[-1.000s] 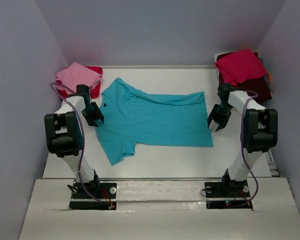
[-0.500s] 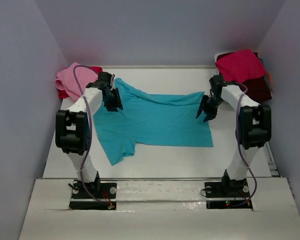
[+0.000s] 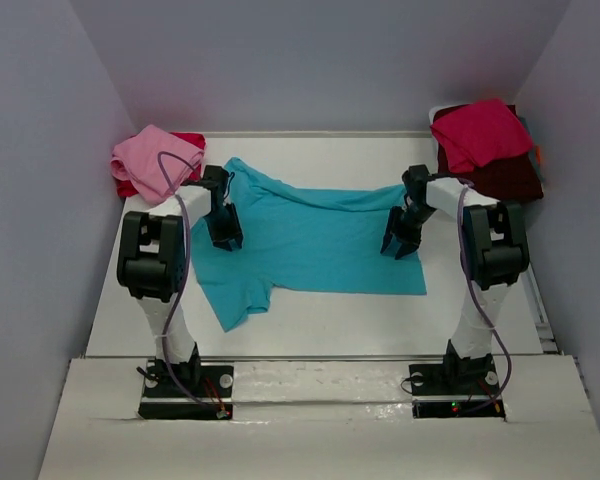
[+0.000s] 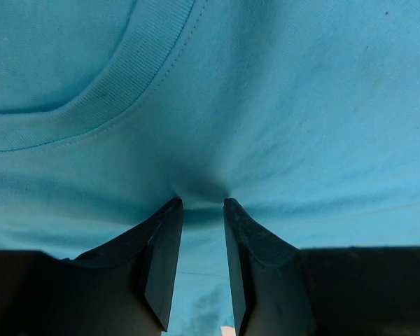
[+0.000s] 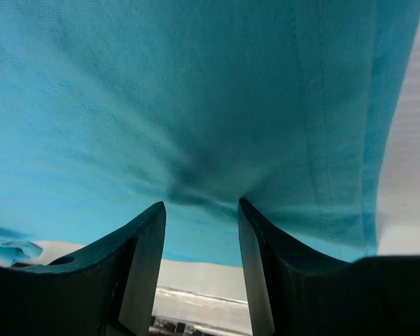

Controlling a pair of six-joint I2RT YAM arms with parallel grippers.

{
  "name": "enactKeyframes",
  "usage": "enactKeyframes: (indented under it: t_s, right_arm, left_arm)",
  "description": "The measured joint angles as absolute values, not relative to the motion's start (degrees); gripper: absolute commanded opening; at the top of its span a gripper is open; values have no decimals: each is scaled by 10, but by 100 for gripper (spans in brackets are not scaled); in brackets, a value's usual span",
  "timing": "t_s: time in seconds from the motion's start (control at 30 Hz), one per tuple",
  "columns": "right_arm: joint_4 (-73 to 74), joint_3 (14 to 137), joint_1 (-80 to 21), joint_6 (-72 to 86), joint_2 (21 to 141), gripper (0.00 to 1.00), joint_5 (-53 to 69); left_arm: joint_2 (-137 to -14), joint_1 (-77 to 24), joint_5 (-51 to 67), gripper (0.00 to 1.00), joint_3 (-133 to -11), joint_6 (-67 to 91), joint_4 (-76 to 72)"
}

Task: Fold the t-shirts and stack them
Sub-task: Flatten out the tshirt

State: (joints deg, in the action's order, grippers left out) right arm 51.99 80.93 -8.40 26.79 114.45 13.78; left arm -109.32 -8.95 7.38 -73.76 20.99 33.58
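Turquoise t-shirt [image 3: 310,240] lies spread on the white surface [image 3: 330,320], a bit wrinkly. Left end effector [image 4: 201,206] & right end effector [image 5: 200,206] are each open over its cloth.

Overhead view behind both arms — two wrist close-ups, all sharing the turquoise shirt [image 3: 310,240]
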Motion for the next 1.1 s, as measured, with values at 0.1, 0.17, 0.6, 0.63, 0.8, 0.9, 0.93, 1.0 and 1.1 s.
enactKeyframes:
  t_s: [0.1, 0.17, 0.6, 0.63, 0.8, 0.9, 0.93, 1.0, 1.1]
  right_arm:
    - [522, 781, -86, 270, 1129, 52, 145]
    - [525, 758, -89, 272, 1114, 52, 146]
    - [554, 627, -93, 297, 998, 53, 168]
    - [556, 620, -95, 299, 987, 53, 169]
    - [562, 580, -108, 306, 944, 53, 179]
    - [566, 563, -113, 310, 938, 53, 180]
    - [568, 562, -113, 310, 938, 53, 180]
    - [569, 565, -114, 310, 938, 53, 178]
    - [579, 593, -114, 309, 943, 53, 175]
  left_arm:
    - [-1081, -89, 77, 43, -721, 211, 340]
    - [-1070, -89, 81, 43, -706, 213, 344]
    - [-982, -92, 112, 44, -593, 220, 387]
    - [-972, -93, 113, 44, -581, 220, 390]
    - [-935, -93, 118, 44, -533, 219, 395]
    - [-930, -93, 122, 44, -520, 220, 398]
    - [-930, -93, 122, 44, -520, 220, 399]
    - [-930, -93, 118, 44, -525, 220, 402]
    - [-930, -93, 111, 44, -554, 219, 416]
